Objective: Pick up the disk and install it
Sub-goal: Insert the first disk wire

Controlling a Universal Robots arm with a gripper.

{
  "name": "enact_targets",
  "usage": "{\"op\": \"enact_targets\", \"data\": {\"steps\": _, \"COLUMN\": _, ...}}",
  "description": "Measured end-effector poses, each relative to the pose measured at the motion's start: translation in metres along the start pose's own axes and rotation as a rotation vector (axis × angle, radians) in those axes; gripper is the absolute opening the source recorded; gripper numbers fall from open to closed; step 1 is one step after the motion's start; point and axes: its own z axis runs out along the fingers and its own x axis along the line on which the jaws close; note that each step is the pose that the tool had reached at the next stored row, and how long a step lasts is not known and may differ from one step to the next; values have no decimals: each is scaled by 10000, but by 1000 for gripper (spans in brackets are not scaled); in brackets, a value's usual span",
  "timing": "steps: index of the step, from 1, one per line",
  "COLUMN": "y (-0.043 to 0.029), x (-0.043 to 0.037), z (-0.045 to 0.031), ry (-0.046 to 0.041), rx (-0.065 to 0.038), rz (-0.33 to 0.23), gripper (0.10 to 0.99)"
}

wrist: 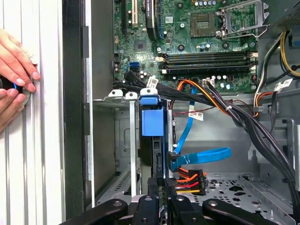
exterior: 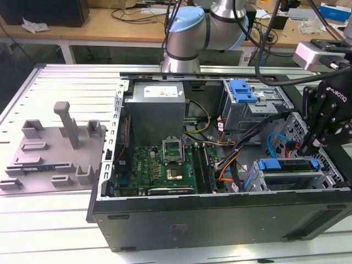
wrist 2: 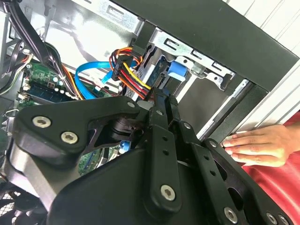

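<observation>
At the exterior view's right, the claw (exterior: 303,147) hangs just above the disk (exterior: 287,164), which sits in a drive bay of the computer case (exterior: 220,220). Second wrist view: its fingers (wrist 2: 159,122) stand closed together. First wrist view: a hand (wrist: 16,61) rests on the desk (wrist: 44,164) beside the case.

The end effector (wrist 2: 161,101) is matt black, with shiny metal screw heads (wrist 2: 167,191). The disk (wrist: 152,123) is edged in smooth, glossy blue plastic. The drive cage (wrist: 119,136) is bare grey sheet metal, the case wall (exterior: 220,220) is matt black, and the worktop (exterior: 49,225) is pale ribbed metal
</observation>
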Motion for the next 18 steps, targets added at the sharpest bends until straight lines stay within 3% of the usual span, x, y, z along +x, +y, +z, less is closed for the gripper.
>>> {"op": "enact_targets", "data": {"steps": 18, "y": -5, "x": -6, "z": 47, "ry": 0, "rx": 0, "rz": 0, "gripper": 165}}
